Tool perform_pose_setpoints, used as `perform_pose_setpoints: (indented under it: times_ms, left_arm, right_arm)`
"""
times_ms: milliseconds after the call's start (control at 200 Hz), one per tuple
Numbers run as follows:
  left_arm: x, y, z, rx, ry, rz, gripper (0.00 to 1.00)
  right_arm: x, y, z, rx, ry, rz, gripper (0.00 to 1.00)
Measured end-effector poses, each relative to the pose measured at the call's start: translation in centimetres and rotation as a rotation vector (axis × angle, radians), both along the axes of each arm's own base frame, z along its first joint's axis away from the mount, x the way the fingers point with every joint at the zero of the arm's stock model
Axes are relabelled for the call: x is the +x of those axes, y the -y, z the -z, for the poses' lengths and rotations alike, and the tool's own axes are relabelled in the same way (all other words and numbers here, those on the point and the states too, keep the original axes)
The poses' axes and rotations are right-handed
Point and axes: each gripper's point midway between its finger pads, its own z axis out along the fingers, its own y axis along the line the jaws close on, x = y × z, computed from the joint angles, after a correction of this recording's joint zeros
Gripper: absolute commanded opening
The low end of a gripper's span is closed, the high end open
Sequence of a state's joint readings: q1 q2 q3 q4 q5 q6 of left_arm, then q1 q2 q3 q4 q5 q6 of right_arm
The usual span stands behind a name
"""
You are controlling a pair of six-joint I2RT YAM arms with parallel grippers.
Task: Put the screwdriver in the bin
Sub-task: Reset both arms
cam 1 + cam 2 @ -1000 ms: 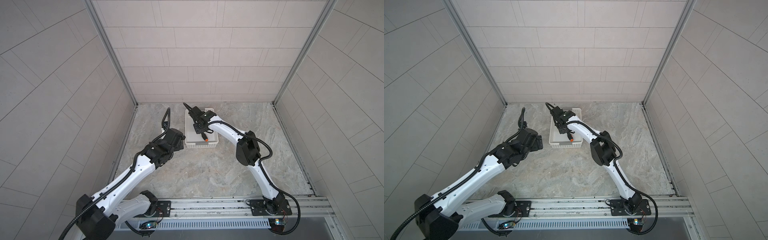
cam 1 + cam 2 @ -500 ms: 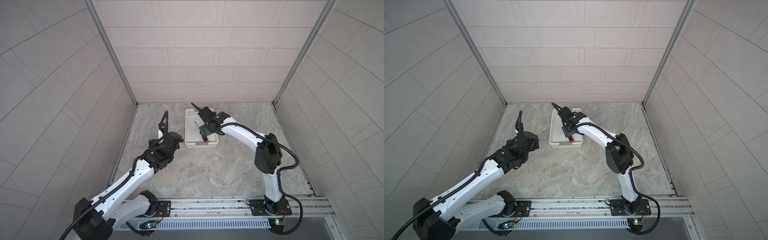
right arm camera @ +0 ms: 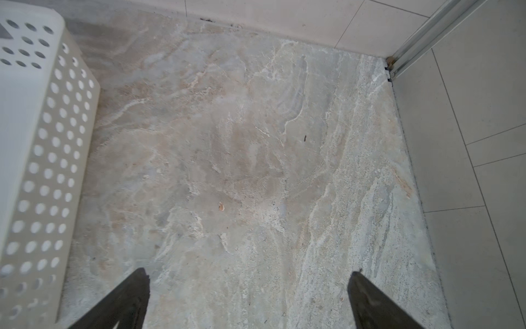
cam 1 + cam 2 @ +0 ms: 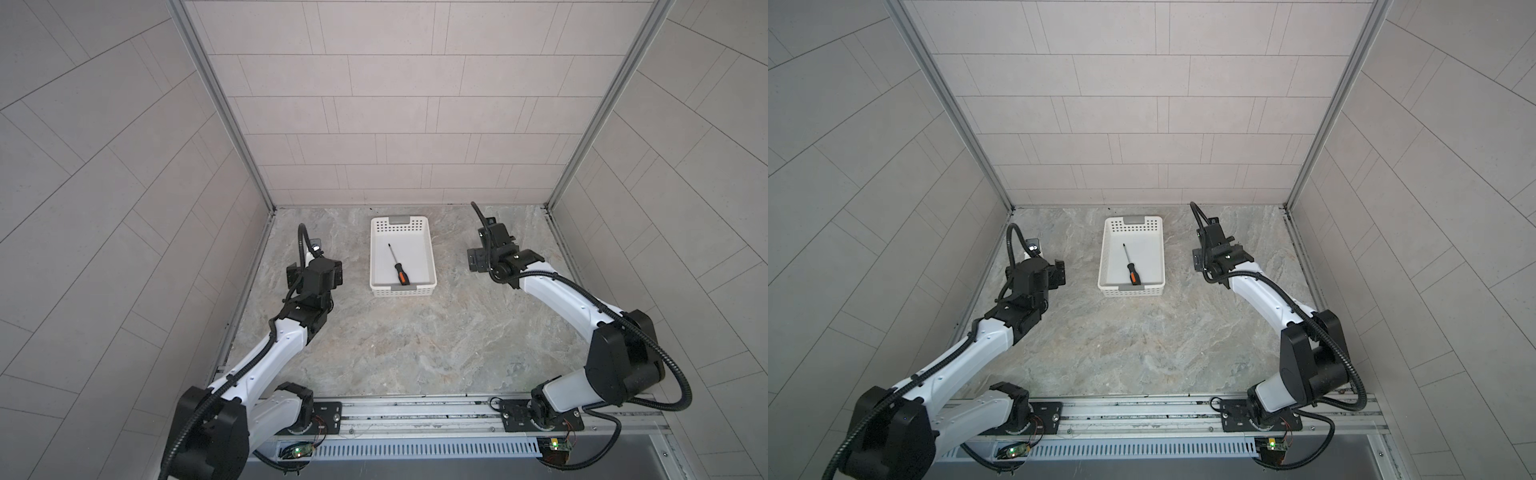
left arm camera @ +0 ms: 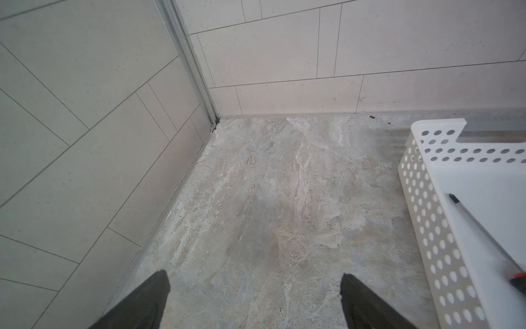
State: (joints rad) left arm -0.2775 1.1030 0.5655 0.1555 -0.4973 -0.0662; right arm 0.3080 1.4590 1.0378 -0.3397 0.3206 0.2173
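**Marbled table, screwdriver already lying in the bin**

Nearest you, the two arm bases sit on the rail, and the marbled stone table (image 4: 399,345) stretches away from them. Further out, your left pincer (image 5: 254,302) hangs over bare table just beside the bin, fingers spread wide with nothing between them. Your right pincer (image 3: 249,299) hangs on the bin's other side, well clear of it, jaws equally wide apart and empty.

Between them stands the white perforated bin (image 4: 432,266). The screwdriver (image 4: 398,268) lies flat on its smooth floor, orange-and-black handle toward you, thin shaft pointing at the far wall.

You can likely call the task done. Should you need to lift it again, expect a light, rigid tool; the slim metal shaft would probably slip or roll, so close across the thicker handle instead.
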Motion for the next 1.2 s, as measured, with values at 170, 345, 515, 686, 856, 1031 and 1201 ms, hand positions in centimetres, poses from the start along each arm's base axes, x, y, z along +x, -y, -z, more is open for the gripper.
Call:
perform_pose_setpoints:
  times_ms: [170, 345, 515, 686, 856, 1031, 1201]
  left_arm:
    - [1.5, 0.5, 3.0, 0.011, -0.1, 0.024, 1.0]
    - [2.5, -0.4, 3.6, 0.056, -0.145, -0.039, 1.0]
    - [2.5, -1.5, 4.1, 0.03, -0.142, -0.042, 1.0]
    - [1.6, -3.7, 5.9, 0.005, -0.133, -0.026, 1.0]
    - [0.5, -5.3, 8.4, -0.119, -0.098, 0.008, 1.0]
    - [1.6, -3.5, 7.8, -0.183, -0.018, 0.126, 1.0]
    - [3.2, -2.3, 8.5, -0.213, 0.022, 0.197, 1.0]
  right_arm:
    - [-1.5, 2.4, 1.1, -0.046, 0.127, 0.034, 1.0]
    - [-2.4, 5.1, 1.5, -0.093, 0.236, 0.085, 1.0]
    - [-2.9, 7.5, 2.7, -0.107, 0.298, 0.143, 1.0]
    - [-3.3, 9.5, 5.2, -0.096, 0.305, 0.177, 1.0]
    - [-2.8, 9.3, 6.9, -0.065, 0.307, 0.152, 1.0]
    - [-1.9, 9.4, 7.9, -0.036, 0.323, 0.148, 1.0]
    - [-1.4, 8.9, 7.7, -0.008, 0.338, 0.114, 1.0]
